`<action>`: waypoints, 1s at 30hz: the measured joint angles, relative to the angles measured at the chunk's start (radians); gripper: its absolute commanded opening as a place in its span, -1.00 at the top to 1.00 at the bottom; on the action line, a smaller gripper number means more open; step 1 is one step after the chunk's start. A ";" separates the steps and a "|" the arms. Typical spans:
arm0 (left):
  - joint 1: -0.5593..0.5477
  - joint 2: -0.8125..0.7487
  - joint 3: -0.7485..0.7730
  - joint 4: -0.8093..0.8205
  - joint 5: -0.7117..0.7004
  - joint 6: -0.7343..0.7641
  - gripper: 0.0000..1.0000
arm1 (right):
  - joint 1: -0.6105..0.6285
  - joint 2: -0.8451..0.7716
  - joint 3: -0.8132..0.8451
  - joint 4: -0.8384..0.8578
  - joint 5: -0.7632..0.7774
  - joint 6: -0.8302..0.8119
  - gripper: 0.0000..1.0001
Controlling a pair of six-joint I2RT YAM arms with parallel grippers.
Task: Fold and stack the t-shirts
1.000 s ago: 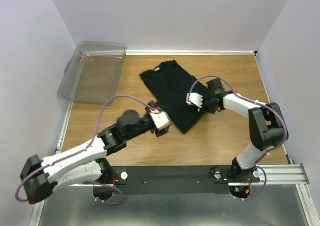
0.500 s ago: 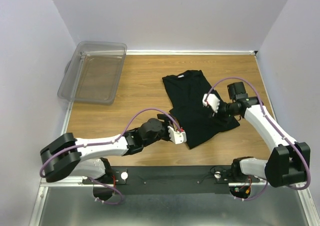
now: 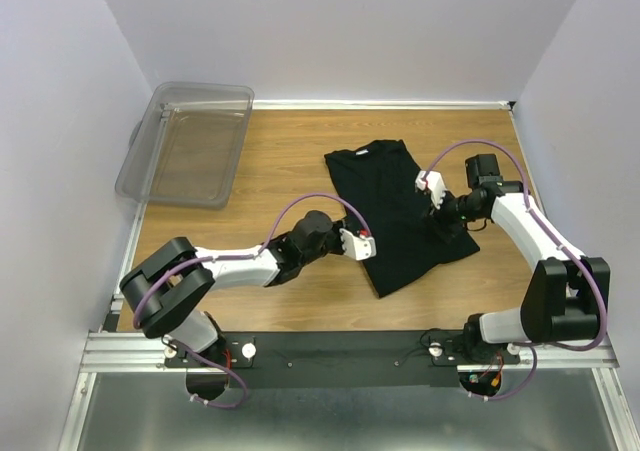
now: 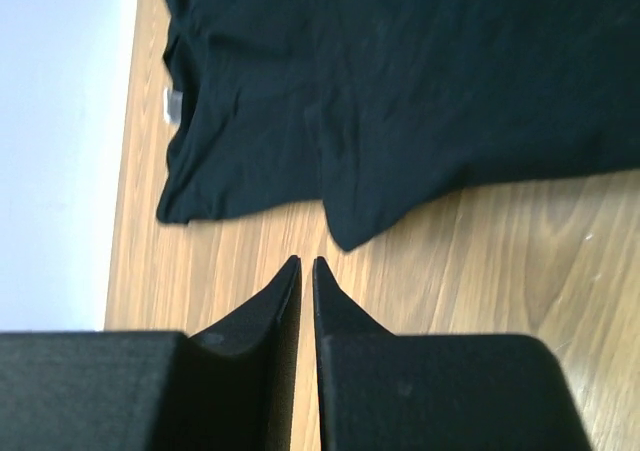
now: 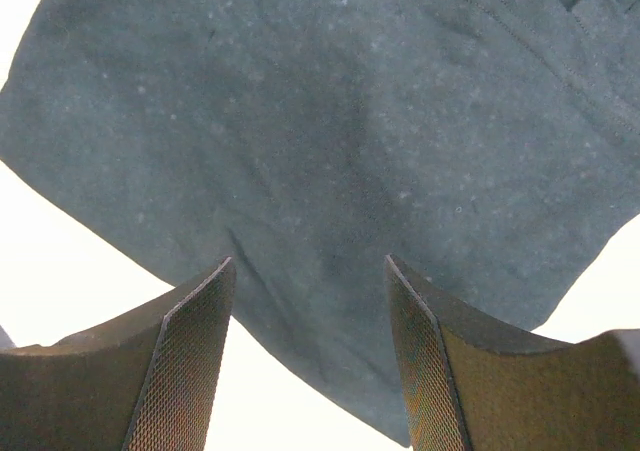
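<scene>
Your left gripper [image 4: 305,263] has its fingers drawn almost together, with only a thin slit between them and nothing held. The tips sit over bare wood, just short of the nearest corner of the t-shirt [image 3: 395,206]. Your right gripper [image 5: 308,261] stands open over the cloth, its textured pads [image 5: 195,361] apart and nothing gripped between them.

The black shirt lies flat and skewed on the right half of the desk [image 3: 290,161], collar toward the far edge and one lower corner pointing at the near edge. It is on the wood, well apart from the clear plastic bin [image 3: 203,90]. That bin sits at the far-left corner, its left side overhanging the desk's left edge by the wall, and the wood grain shows through its floor.

Only the top view takes in both arms, the bin and the shirt's whole outline — the left arm reaching in from the near-left, the right arm curving in from the right edge. The left wrist view adds a small pale tag [image 4: 172,104] at the collar. The right wrist view shows fabric close up — a stitched seam at its upper right — and the surface around the shirt is washed out to white.
</scene>
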 measured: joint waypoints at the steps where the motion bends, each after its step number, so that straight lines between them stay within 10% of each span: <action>1: 0.000 0.006 0.011 -0.005 0.020 0.007 0.77 | -0.002 0.000 -0.002 0.001 -0.005 0.002 -0.37; 6: -0.001 0.083 0.127 -0.108 0.104 0.021 0.84 | -0.011 0.000 -0.002 0.002 -0.013 0.014 -0.38; 12: -0.061 0.056 0.158 -0.198 0.128 -0.022 -0.14 | -0.023 -0.092 -0.053 -0.006 0.053 -0.156 -0.44; 19: -0.422 -0.029 0.167 -0.171 0.078 -0.172 -0.28 | -0.259 -0.090 -0.132 -0.098 0.130 -0.666 -0.44; 30: -0.453 0.262 0.316 -0.225 0.010 -0.341 -0.22 | -0.409 0.098 -0.077 -0.261 0.083 -1.012 -0.52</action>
